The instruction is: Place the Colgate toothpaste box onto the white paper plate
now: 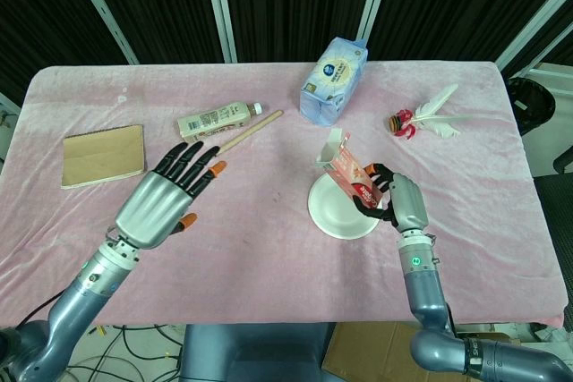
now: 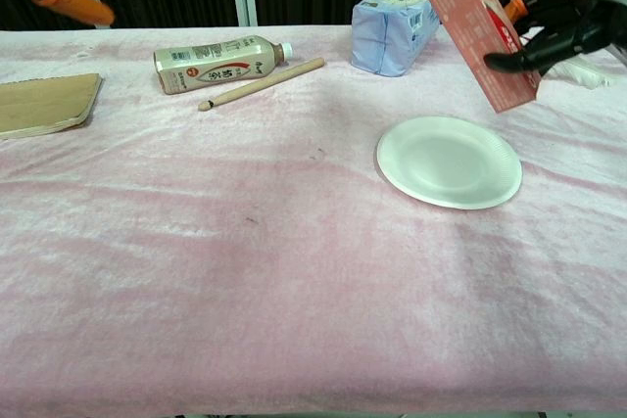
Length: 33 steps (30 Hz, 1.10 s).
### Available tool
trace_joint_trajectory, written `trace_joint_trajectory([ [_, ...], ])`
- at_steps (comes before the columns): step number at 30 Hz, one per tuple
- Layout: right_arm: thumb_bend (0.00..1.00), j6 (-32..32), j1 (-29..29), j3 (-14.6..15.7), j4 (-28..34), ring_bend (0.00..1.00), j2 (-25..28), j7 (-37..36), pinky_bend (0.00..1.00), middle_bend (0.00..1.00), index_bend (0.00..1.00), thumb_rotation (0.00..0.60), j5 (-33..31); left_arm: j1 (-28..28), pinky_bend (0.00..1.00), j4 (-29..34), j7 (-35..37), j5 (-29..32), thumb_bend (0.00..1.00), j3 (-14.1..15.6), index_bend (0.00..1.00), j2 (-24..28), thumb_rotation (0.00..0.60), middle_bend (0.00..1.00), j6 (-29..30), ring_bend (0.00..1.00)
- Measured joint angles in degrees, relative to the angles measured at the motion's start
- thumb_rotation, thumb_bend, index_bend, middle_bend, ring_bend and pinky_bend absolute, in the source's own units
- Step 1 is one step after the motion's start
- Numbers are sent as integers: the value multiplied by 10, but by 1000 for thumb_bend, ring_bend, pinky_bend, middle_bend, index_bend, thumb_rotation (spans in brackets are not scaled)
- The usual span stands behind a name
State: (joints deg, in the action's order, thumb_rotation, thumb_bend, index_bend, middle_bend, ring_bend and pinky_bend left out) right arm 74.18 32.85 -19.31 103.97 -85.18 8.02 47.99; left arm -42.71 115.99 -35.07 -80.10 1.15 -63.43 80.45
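The red Colgate toothpaste box hangs tilted above the white paper plate, its lower end over the plate's far right rim. My right hand grips the box near that lower end, fingers wrapped round it. Off to the left my left hand hovers above the pink cloth with its fingers spread and nothing in it; in the chest view only an orange fingertip of it shows at the top left.
A blue tissue pack stands behind the plate. A drink bottle and wooden stick lie at back left, a brown notebook at far left, a feather toy at back right.
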Motion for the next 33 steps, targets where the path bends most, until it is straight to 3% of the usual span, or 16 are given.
trace_joint_trajectory([
  [7, 333, -10, -7, 48, -63, 418, 1, 54, 450, 452, 457, 600, 16, 87, 75, -45, 85, -19, 0, 45, 91, 5, 600, 12, 41, 0],
  [13, 333, -14, -10, 61, -94, 416, -22, 81, 449, 449, 457, 600, 7, 137, 72, -90, 144, -39, 0, 64, 83, -2, 600, 6, 66, 0],
  [21, 295, -20, -8, 70, -117, 346, -44, 118, 362, 388, 430, 600, 0, 165, 67, -117, 186, -56, 0, 56, 79, 2, 600, 3, 73, 0],
  [26, 228, -20, -5, 74, -128, 250, -59, 139, 235, 295, 333, 600, 8, 179, 38, -124, 200, -65, 0, 53, 61, 7, 600, 0, 72, 0],
  [33, 199, -18, -6, 71, -124, 162, -66, 148, 184, 198, 183, 600, 12, 192, 38, -127, 216, -70, 0, 40, 53, 6, 600, 0, 67, 0],
])
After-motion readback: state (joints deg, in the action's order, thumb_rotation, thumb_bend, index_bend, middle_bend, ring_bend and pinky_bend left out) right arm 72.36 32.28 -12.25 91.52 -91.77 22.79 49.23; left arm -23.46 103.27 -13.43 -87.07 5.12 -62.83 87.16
